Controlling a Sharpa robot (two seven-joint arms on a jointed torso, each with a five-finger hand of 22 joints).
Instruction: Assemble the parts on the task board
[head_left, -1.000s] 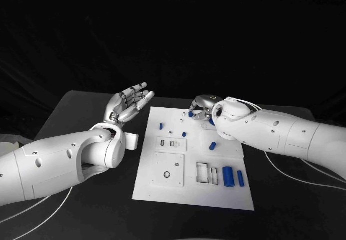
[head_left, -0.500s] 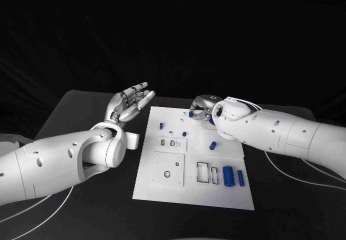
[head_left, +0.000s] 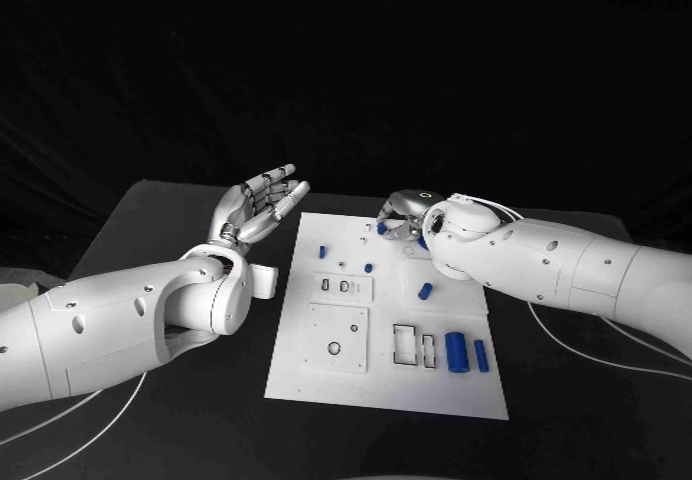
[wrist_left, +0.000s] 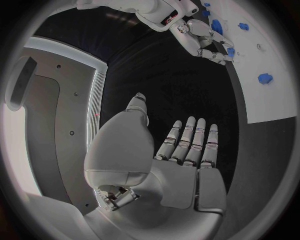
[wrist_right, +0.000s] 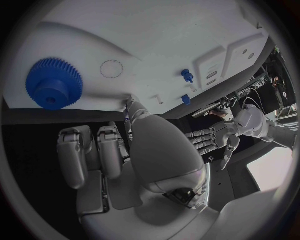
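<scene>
- White task board (head_left: 387, 385), flat and rectangular, lying in the middle of the black table (head_left: 173, 400); bearing raised white panels with slots, one with a round hole, another with two long rectangular cut-outs.
- Blue parts spread over the board: two cylinders (head_left: 457, 352) lying side by side near the right edge, just beside the rectangular cut-outs; a short blue piece (head_left: 426, 291) lying tilted near the board's middle right; a small blue peg (head_left: 371, 268) and another small peg (head_left: 323, 251) standing in the far half, well apart from the cylinders.
- A blue gear (wrist_right: 54, 83) with fine teeth round its rim and a raised hub, lying flat at the board's far edge, seen from the right wrist; just beyond the right hand's fingertips (wrist_right: 69, 137); touching or apart, cannot tell.
- Right hand (head_left: 405, 219) over the far right corner of the board, fingers curled downward toward the blue pieces there; whether grasping anything or clenched on nothing, cannot tell.
- Left hand (head_left: 264, 209) raised beside the board's left edge, well apart from it, palm sideways, fingers straight and slightly spread; released, holding nothing; same flat outstretched fingers (wrist_left: 190, 142) seen from the left wrist, over bare black table.
</scene>
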